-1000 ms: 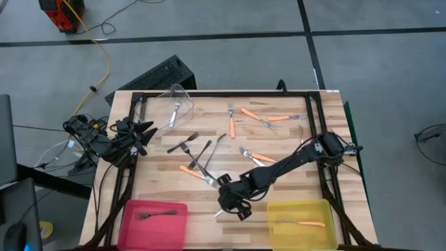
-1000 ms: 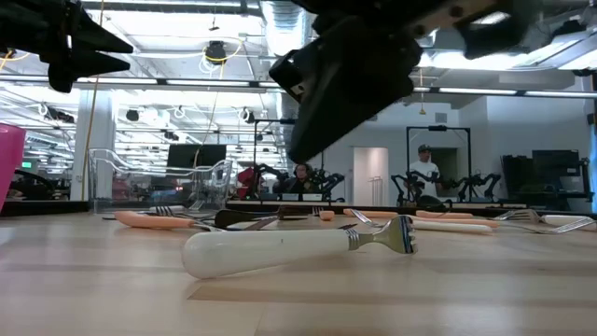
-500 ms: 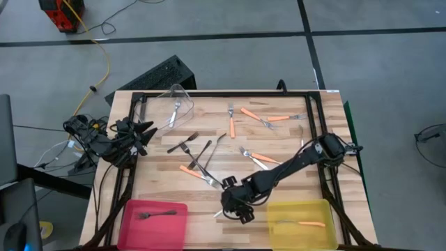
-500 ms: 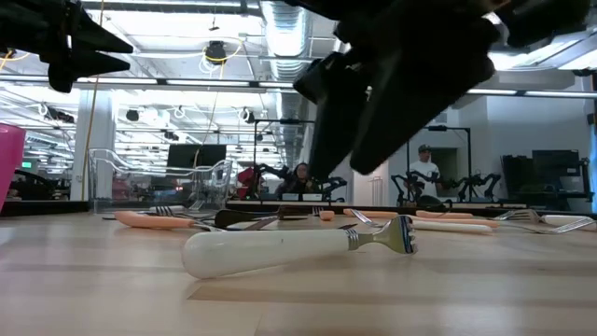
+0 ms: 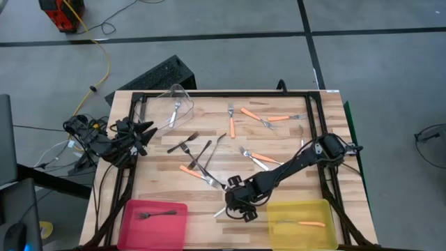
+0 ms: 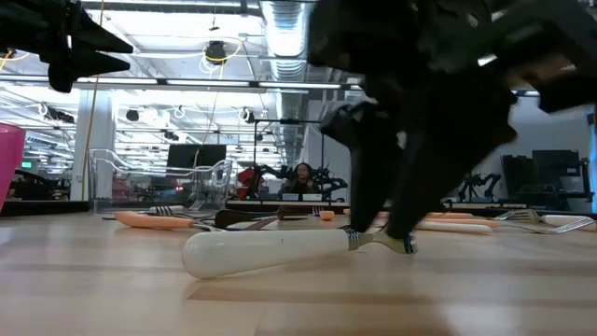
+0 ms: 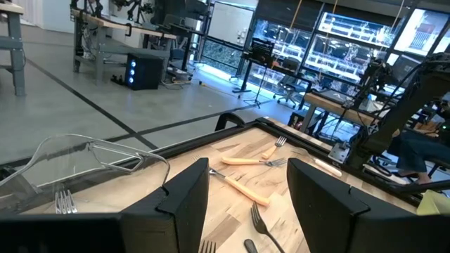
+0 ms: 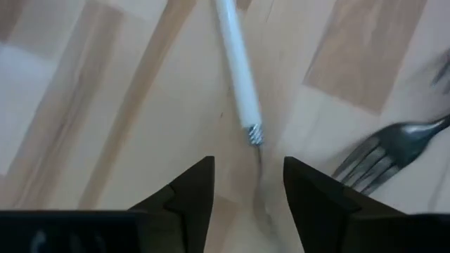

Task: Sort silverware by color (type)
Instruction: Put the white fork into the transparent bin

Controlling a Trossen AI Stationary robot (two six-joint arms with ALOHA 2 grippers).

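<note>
A white-handled fork (image 6: 270, 253) with a silver head lies flat on the table near the front middle (image 5: 220, 211). My right gripper (image 6: 384, 233) has come down over it, open. Its two fingers (image 8: 190, 193) stand on either side of the fork's neck and head (image 8: 256, 151), with a gap on each side in the right wrist view. Orange-handled forks (image 5: 251, 112), dark forks (image 5: 185, 144) and silver forks (image 5: 245, 152) lie scattered farther back. My left gripper (image 5: 143, 131) waits open at the table's left edge.
At the front left a pink bin (image 5: 132, 222) holds a dark fork (image 5: 150, 215). A yellow bin (image 5: 279, 209) at the front right holds an orange-handled fork (image 5: 310, 224). A clear bin (image 5: 182, 92) with a silver fork stands far left. Another silver fork (image 8: 387, 151) lies beside my right gripper.
My right gripper has opened and gone down onto the white-handled fork, shifting a little toward the table's right edge. Its fingers now stand astride the fork's neck. The fork has stayed where it lay.
</note>
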